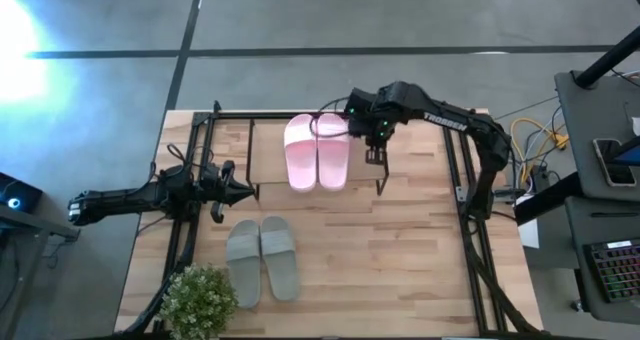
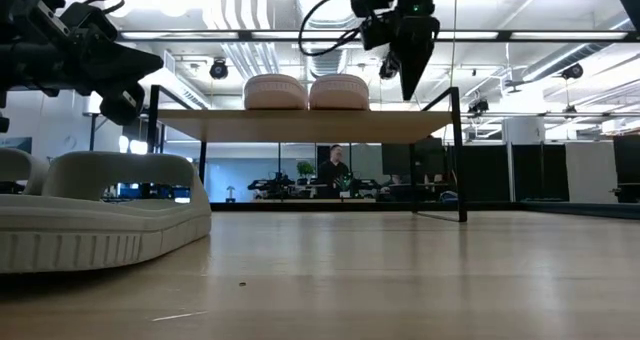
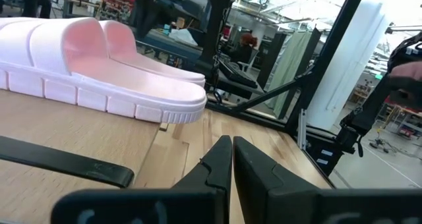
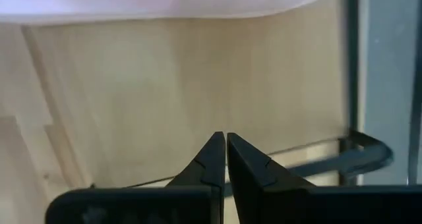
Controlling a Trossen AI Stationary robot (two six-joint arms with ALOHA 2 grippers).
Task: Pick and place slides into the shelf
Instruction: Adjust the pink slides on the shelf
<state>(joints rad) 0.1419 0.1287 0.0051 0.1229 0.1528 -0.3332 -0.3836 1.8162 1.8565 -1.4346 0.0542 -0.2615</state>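
A small potted plant (image 1: 198,302) sits at my table's (image 1: 400,260) near left corner. Off its right edge stands a desk with a keyboard (image 1: 612,272).

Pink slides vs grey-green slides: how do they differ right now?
The pink slides sit on the shelf top board; the grey-green slides lie on the table, near a small plant. The pink pair is pale pink, the other dull grey-green. The right gripper, shut, hangs just beside the pink pair; the left gripper is also shut. Both pairs lie side by side, upright, alike in shape.
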